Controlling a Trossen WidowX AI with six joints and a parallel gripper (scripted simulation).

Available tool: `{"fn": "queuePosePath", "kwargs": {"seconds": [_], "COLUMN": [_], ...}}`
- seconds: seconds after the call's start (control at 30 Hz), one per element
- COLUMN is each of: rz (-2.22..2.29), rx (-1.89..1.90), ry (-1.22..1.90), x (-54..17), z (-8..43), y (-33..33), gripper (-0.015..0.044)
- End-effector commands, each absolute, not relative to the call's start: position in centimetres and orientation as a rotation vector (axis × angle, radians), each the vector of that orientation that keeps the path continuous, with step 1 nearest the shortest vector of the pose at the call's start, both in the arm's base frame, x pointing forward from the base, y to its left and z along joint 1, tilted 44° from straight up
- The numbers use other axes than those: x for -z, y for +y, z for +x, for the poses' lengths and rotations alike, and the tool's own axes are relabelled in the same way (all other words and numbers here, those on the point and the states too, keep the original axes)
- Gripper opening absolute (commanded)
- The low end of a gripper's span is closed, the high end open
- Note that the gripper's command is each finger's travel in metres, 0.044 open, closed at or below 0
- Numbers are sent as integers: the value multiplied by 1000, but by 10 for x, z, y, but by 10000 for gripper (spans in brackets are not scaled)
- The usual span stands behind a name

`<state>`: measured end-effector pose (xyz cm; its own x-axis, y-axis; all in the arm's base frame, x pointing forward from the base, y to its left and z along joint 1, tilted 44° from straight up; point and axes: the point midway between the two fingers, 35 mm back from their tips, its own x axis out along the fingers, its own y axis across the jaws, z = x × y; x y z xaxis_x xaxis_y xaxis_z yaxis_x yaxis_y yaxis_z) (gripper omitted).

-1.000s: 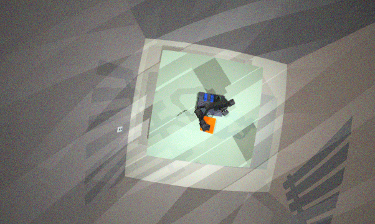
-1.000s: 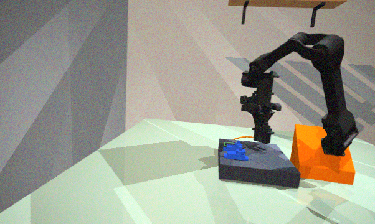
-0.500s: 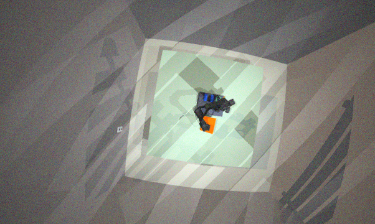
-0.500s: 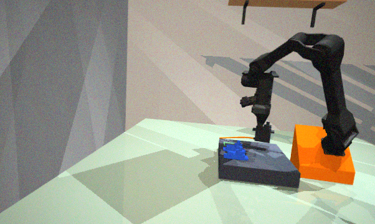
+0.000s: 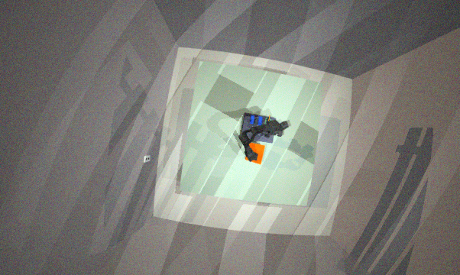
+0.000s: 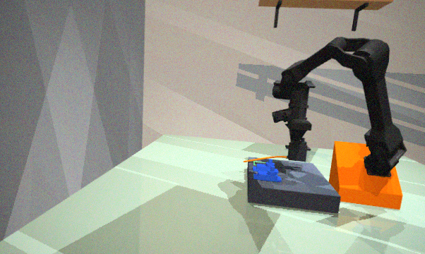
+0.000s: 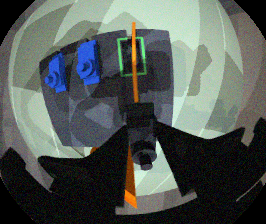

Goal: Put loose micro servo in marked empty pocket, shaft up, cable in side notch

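Observation:
My gripper (image 6: 298, 145) (image 7: 141, 127) is shut on the loose micro servo (image 6: 297, 154) (image 7: 141, 112), a dark block with its round shaft end towards the wrist camera, so up. It hangs upright over or just behind the deck's far part in the exterior view; the exact gap is unclear. Its orange cable (image 6: 267, 158) (image 7: 135, 80) sticks out straight and crosses over the pocket in the wrist view. The pocket's green outline (image 7: 144, 55) (image 6: 255, 163) is on the dark deck (image 5: 266, 139) (image 6: 294, 201) (image 7: 96, 130), ahead of the servo. The arm hides the servo in the top view.
Two blue servos (image 5: 252, 119) (image 6: 267, 173) (image 7: 88, 62) sit in the deck in a row beside the pocket. An orange block (image 5: 260, 154) (image 6: 350, 185) stands beside the deck, under the arm's base. A shelf (image 6: 325, 4) is on the wall above.

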<state>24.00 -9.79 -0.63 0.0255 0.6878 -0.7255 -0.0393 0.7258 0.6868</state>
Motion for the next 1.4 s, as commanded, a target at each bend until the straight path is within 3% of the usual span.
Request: {"fn": "queuePosePath", "kwargs": {"seconds": [0.0, 0.8, 1.37], "rz": [558, 557, 557], "rx": [-611, -613, -614], "ry": [1442, 1437, 1437], "x": [5, -2, 11], "z": [252, 346, 350], "y": [-100, -98, -86], "gripper": [0, 0, 0]}}
